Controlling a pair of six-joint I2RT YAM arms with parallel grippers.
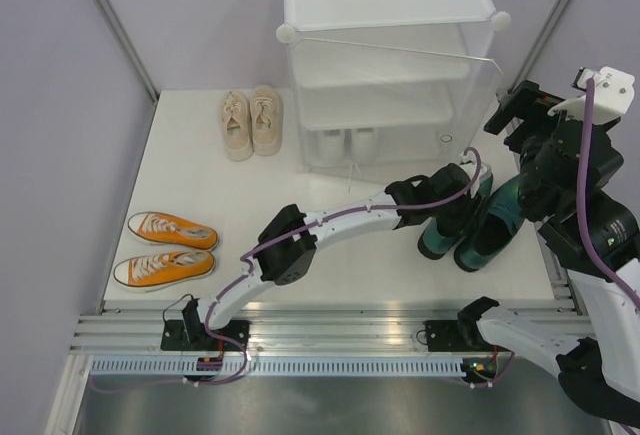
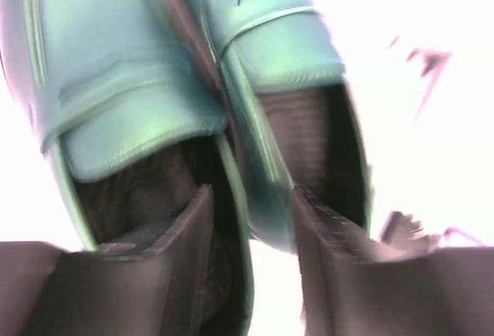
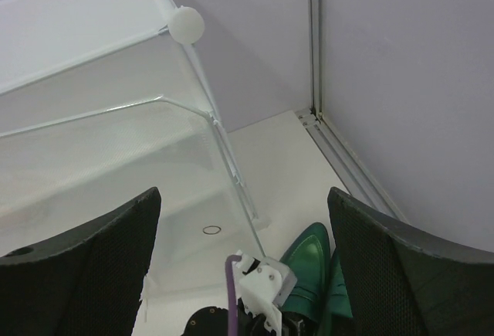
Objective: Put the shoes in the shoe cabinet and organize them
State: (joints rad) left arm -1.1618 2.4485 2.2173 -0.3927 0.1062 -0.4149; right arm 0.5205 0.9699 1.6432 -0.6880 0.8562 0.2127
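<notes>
Now the left gripper [image 2: 251,220], fingers spread, straddles the touching inner walls of the green heels [image 1: 470,230]; squeeze both together before lifting toward the cabinet [image 1: 390,65].

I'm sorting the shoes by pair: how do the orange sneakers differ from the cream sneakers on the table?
The orange sneakers are bright orange with white soles; the cream sneakers are pale all over. The orange sneakers lie sideways at the near left with a gap between them, toes to the left; the cream sneakers stand close together beside the shoe cabinet, farther back, toes to the near edge. Both pairs lace up, rest on the table, and neither gripper touches them.
</notes>
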